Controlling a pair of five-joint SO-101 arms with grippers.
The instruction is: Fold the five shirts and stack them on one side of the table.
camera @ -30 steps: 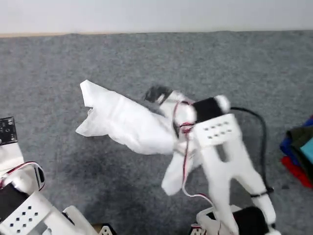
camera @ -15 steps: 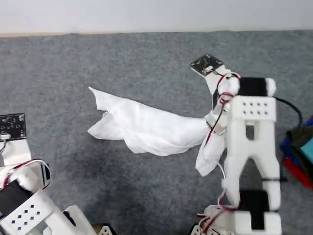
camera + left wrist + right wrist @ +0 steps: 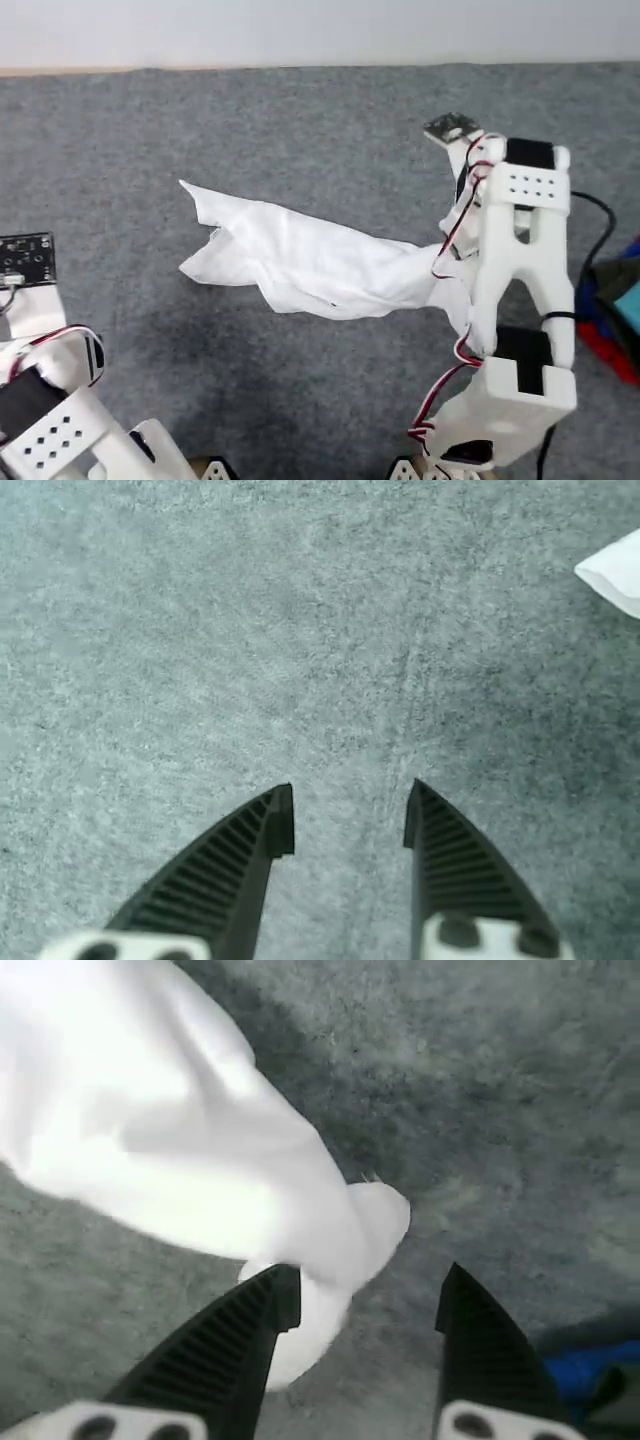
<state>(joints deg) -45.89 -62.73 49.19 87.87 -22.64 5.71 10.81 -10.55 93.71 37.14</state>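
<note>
While holding the right pincer (image 3: 370,1275) wide apart over the right end of the white shirt (image 3: 310,262), likely letting that cloth lie stretched across the middle of the counter (image 3: 300,120) for smoothing, and parking the left pincer (image 3: 350,788), likewise parted, well clear over bare grey.

The high camera looks down over the table (image 3: 300,110) from the arms' side. Wrist cameras look close at it past the left gripper (image 3: 345,815) and right gripper (image 3: 370,1295); all three views share the shirt (image 3: 310,265).
</note>
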